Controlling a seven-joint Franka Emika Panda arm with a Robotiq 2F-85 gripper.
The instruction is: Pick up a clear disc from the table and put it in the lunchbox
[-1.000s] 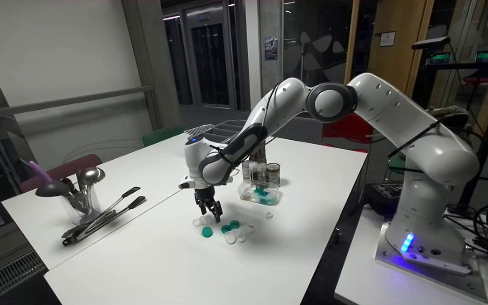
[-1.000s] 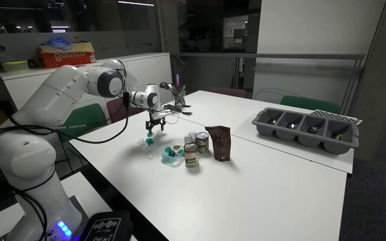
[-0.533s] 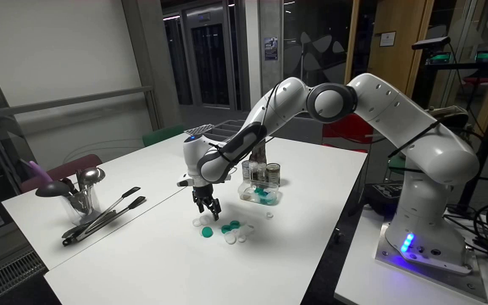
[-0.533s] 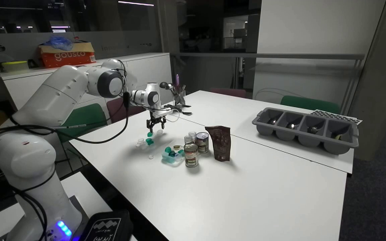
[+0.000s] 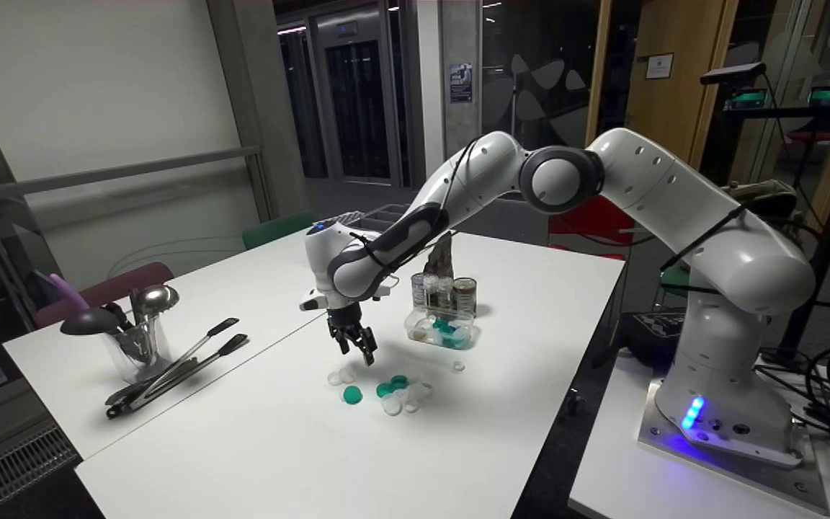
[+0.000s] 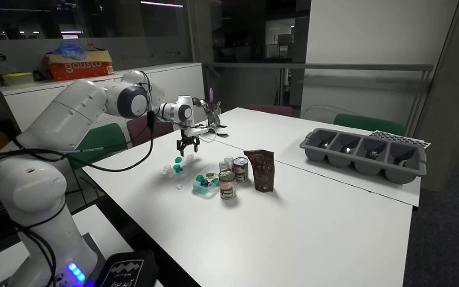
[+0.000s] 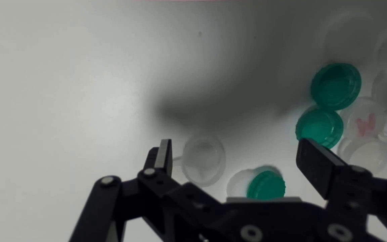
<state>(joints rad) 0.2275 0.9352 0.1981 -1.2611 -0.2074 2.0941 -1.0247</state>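
My gripper point(image 5: 357, 352) is open and empty above the table; it also shows in an exterior view point(image 6: 189, 150) and the wrist view point(image 7: 235, 146). In the wrist view a clear disc point(image 7: 202, 160) lies on the table nearer the left finger. A green disc point(image 7: 266, 186) lies beside it, overlapping another clear one. Green caps point(image 7: 336, 85) and several clear discs point(image 7: 364, 153) lie to the right; the right fingertip partly covers one green cap. The lunchbox, a clear plastic box point(image 5: 426, 342), holds green, blue and clear discs; it also shows in an exterior view point(image 6: 212, 191).
Cans point(image 5: 465, 295) and a brown pouch point(image 6: 261, 169) stand right behind or beside the lunchbox. A small white ring point(image 5: 458, 366) lies in front of it. Tongs point(image 5: 177, 367) and a utensil cup point(image 5: 137, 349) stand at one side. A grey cutlery tray point(image 6: 363, 145) stands further off.
My gripper has risen away from the discs, a little back from the table's surface, and stays open. The discs and the lunchbox have not visibly moved.
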